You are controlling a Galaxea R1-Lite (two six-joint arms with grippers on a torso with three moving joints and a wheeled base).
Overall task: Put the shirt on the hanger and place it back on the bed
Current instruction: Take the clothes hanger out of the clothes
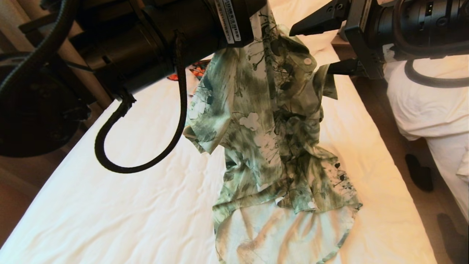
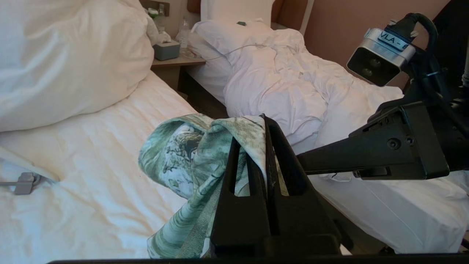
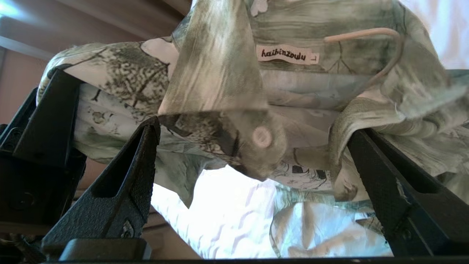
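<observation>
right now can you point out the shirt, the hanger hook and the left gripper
shirt (image 1: 256,121), head view, on the hanging front panel near a white flower.
hanger (image 3: 381,35), right wrist view, on the curved cream hook beside the collar label.
left gripper (image 2: 265,146), left wrist view, at the closed fingertips pinching shirt fabric.

Shirt hung above the bed, lower hem pooled on the sheet. Left gripper pinched its upper fabric; right gripper spread wide just right of the collar. Hanger hook against the neck label. Pillow behind, second bed to the right.
</observation>
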